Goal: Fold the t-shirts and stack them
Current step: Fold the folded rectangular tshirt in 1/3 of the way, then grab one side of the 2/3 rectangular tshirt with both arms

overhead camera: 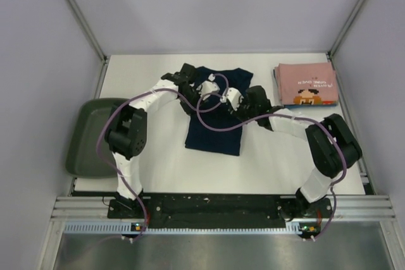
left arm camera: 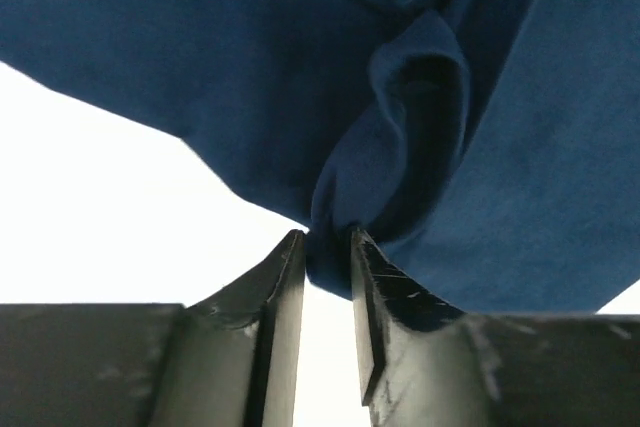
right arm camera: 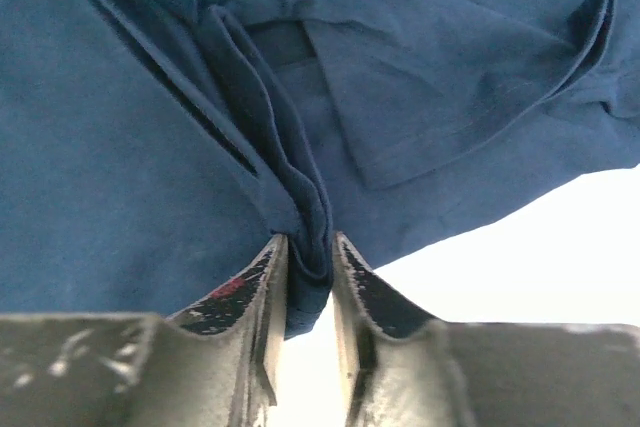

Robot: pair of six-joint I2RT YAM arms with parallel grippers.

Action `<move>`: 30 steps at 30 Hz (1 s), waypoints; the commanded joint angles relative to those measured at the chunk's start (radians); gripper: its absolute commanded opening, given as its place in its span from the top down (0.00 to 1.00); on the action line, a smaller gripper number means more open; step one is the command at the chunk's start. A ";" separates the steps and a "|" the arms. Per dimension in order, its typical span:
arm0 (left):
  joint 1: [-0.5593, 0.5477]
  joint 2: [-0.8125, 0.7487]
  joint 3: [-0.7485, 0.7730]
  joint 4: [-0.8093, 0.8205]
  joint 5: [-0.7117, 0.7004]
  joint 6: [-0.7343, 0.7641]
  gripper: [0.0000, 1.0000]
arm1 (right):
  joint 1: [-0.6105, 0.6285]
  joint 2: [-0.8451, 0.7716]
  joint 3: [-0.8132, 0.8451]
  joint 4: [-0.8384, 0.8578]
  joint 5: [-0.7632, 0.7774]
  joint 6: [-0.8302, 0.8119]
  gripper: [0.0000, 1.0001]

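The navy t-shirt lies partly folded in the middle of the table. My left gripper is opening around a bunched fold of the navy t-shirt at its upper left. My right gripper is opening around a fold of the navy t-shirt at its upper right. Both are at the top part of the shirt close together. The pink t-shirt, with a cartoon face and dark lettering, lies folded at the far right of the table.
A dark green plastic tray sits off the table's left edge. Grey walls and metal posts enclose the white table. Purple cables loop from both arms over the shirt.
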 commanded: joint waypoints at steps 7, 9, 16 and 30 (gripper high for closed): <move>0.087 0.127 0.456 0.013 -0.177 -0.055 0.57 | -0.111 0.040 0.330 -0.098 0.213 0.162 0.54; 0.098 0.085 0.452 -0.040 -0.081 -0.051 0.56 | -0.108 -0.032 0.316 -0.179 0.143 0.144 0.52; 0.086 -0.314 -0.152 -0.058 0.438 0.294 0.52 | 0.146 -0.436 -0.171 -0.169 -0.023 -0.198 0.44; -0.081 -0.341 -0.536 0.140 0.184 0.398 0.30 | 0.428 -0.216 -0.245 -0.217 0.305 -0.172 0.48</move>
